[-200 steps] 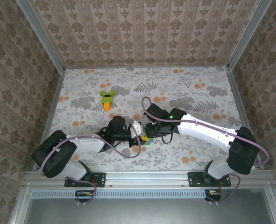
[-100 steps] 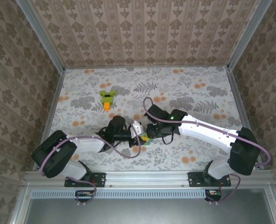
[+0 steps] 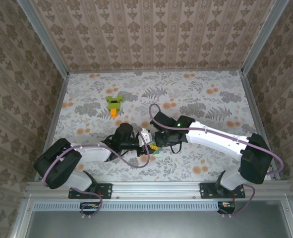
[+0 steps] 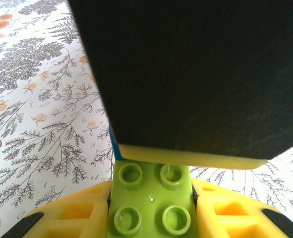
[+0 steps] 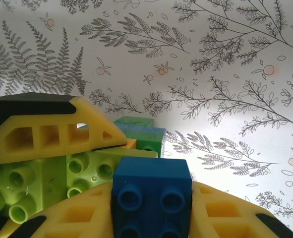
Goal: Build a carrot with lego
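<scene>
My left jaws are clenching a lime-green brick (image 4: 151,203), its four studs facing the wrist camera, and my right jaws are grasping a blue brick (image 5: 153,191) between their yellow fingers (image 5: 225,213). The two bricks are meeting nearer to me than the carrot (image 3: 114,104) and to its right, well apart from it, close to a dark green brick (image 5: 135,122). The carrot itself is lying alone, its lime-green end pointing away from me and its orange tip pointing toward me. Compared with one second ago, almost nothing is changing at the bricks. Both grips are staying as they were, and only the right arm (image 3: 215,139) is leaning a little more toward the left one, its cable loop moving with it. I am reading this as a pressing move, the blue brick being pushed against the lime-green one. I cannot tell whether the studs are already seating, because a right finger is covering the joint in the left wrist view.
</scene>
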Action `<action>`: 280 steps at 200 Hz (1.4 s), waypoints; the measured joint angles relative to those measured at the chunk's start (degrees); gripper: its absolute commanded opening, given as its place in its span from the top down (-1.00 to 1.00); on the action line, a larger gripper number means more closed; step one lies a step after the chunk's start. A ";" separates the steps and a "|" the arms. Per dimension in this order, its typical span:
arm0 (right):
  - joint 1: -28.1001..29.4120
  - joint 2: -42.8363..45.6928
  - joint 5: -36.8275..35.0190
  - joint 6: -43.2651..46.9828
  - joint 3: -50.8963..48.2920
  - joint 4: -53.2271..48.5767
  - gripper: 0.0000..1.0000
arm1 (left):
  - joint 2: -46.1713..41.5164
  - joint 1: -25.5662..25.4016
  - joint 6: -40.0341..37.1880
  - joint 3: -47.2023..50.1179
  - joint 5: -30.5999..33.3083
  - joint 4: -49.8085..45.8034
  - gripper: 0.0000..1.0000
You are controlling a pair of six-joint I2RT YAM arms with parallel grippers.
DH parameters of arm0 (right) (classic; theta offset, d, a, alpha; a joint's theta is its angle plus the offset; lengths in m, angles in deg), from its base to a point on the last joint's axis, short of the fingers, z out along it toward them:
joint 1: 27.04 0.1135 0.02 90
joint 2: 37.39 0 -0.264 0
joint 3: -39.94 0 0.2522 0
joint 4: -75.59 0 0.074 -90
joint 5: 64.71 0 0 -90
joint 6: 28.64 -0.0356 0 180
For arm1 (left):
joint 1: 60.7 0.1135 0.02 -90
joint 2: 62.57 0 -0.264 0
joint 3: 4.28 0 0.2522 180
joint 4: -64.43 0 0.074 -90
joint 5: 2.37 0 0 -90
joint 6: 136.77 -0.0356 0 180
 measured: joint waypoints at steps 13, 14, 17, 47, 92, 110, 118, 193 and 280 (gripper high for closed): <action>0.28 -0.26 -0.52 -0.22 0.15 -0.17 0.57 | 0.02 0.00 0.00 0.00 0.00 0.00 0.40; 0.31 -0.26 -0.57 -0.24 0.17 -0.17 0.57 | 0.02 0.00 0.00 0.00 0.02 0.00 0.40; 0.33 -0.28 -0.63 -0.33 0.17 -0.20 0.57 | 0.02 0.00 0.00 0.00 0.00 0.00 0.41; 0.63 -0.48 -1.22 -0.50 0.39 -0.44 0.55 | 0.11 0.00 0.00 0.00 -0.07 0.13 0.41; 0.96 -0.63 -1.95 -0.68 0.83 -1.03 0.09 | 0.15 0.00 -0.02 0.00 -0.20 0.17 0.41; 0.98 -0.68 -2.27 -0.17 0.72 -1.14 -0.06 | 0.24 0.04 -0.31 -0.04 -0.61 0.17 0.41; 0.98 -0.66 -2.45 -0.22 0.70 -1.29 -0.09 | 0.24 0.04 -0.42 -0.04 -0.63 0.17 0.41; -0.42 2.56 -0.42 0.31 -2.62 0.79 -0.27 | 0.28 0.00 -0.94 -0.04 -1.09 0.17 0.41; -4.04 9.75 9.05 0.96 -7.13 3.28 -0.34 | 0.66 0.00 -0.92 -0.33 -1.27 0.17 0.41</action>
